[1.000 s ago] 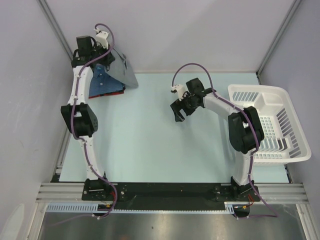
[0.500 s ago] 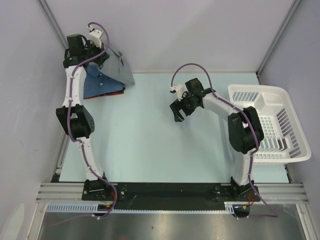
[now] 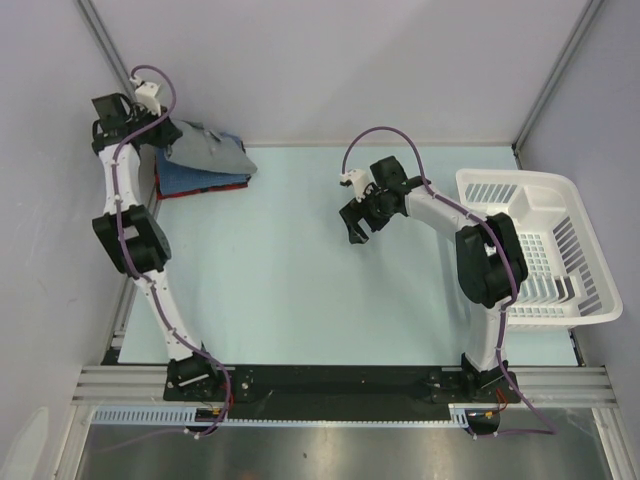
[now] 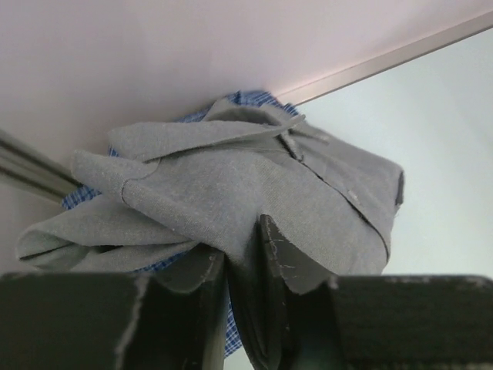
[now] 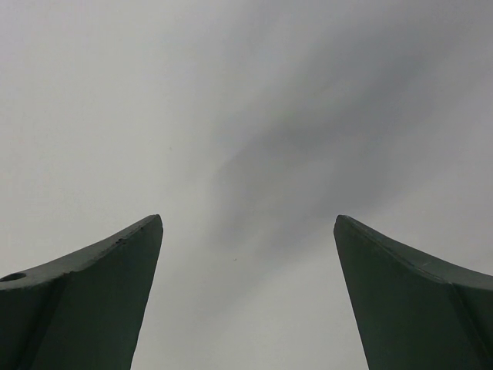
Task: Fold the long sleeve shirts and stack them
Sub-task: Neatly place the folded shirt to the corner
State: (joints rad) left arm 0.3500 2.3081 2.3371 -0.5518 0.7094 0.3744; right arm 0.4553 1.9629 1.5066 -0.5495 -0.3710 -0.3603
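Observation:
In the top view a plain grey long sleeve shirt (image 3: 208, 150) lies rumpled on top of a blue checked shirt (image 3: 180, 178) at the table's far left corner. A thin dark red edge (image 3: 205, 189) shows under the blue one. My left gripper (image 3: 155, 132) is at the stack's left end, against the wall. In the left wrist view its jaws (image 4: 243, 247) stand narrowly open, with a fold of the grey shirt (image 4: 231, 177) still lying between them and blue cloth (image 4: 246, 99) peeking out behind. My right gripper (image 3: 358, 225) hovers wide open over bare table, and nothing is between its fingers (image 5: 248, 223).
A white slatted basket (image 3: 575, 215) stands at the table's right edge, beside the right arm. Side walls close in on the left and right, and the back wall runs just behind the shirt stack. The pale table top (image 3: 290, 270) stretches between the arms.
The left arm swung left and lowered the grey shirt, which hung lifted before, onto the blue one. Its jaws have parted slightly. The right arm has not moved.

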